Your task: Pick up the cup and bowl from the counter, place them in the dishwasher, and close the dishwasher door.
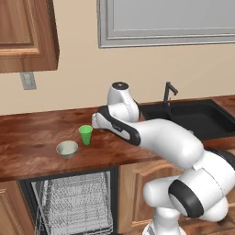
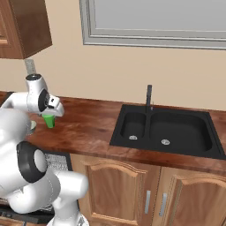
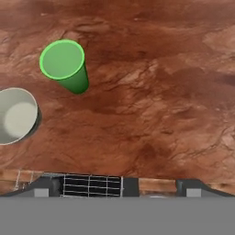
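Both items untouched on counter (image 1: 36,133); gripper (image 3: 117,190) spread wide, nothing held. Cup (image 3: 65,65) should be centred btwn jaws before closing, bowl (image 3: 16,114) avoided.

cup (image 1: 85,134): upright on the counter (image 1: 36,133), just right of and slightly behind the bowl, apart from it
bowl (image 1: 67,148): on the counter, nearer the front edge than the cup, above the dishwasher
dishwasher (image 1: 73,202): under the counter, between cabinets (image 1: 137,183), its wire racks (image 1: 75,204) inside
sink (image 2: 170,131): set into the counter, well to the right of the cup
faucet (image 2: 149,98): behind the sink, at the back of the counter
gripper (image 3: 117,188): over the counter, right of the cup, above the front edge
wall outlet (image 1: 28,81): on the wall behind the counter, left of the bowl
upper cabinet (image 1: 25,34): on the wall above the counter's left part
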